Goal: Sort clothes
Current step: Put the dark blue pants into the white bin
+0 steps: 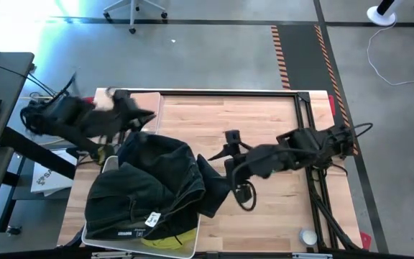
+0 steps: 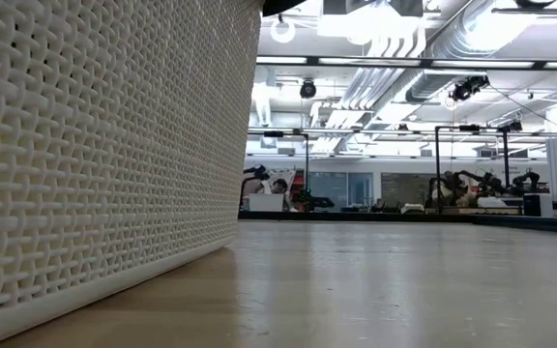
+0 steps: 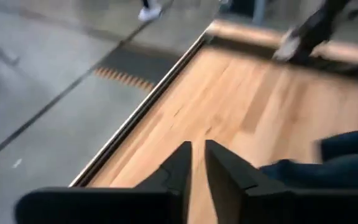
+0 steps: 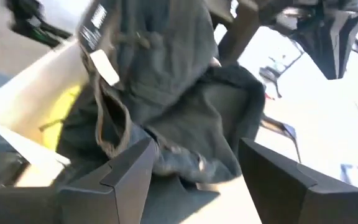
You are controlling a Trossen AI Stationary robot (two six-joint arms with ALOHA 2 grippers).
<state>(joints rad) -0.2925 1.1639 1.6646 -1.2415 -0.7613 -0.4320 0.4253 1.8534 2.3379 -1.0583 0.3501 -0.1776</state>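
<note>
A heap of dark clothes (image 1: 149,183) fills a white woven basket (image 1: 185,248) at the table's near left. It holds a dark green garment with a label (image 4: 166,56) and dark denim (image 1: 160,147), with a bright yellow piece (image 1: 167,241) at the bottom. The dark cloth spills over the basket's right rim. My right gripper (image 4: 194,162) is open and empty, just right of the heap and facing it. My left gripper (image 3: 197,163) is shut and empty above the table's far left (image 1: 144,116), with denim (image 3: 328,165) beside it.
The basket's woven wall (image 2: 95,145) fills the left of the low view. A tan flat board (image 1: 141,101) lies at the far left corner. A small white round thing (image 1: 307,236) sits near the front right. Bare wood (image 1: 264,119) spans the middle and right.
</note>
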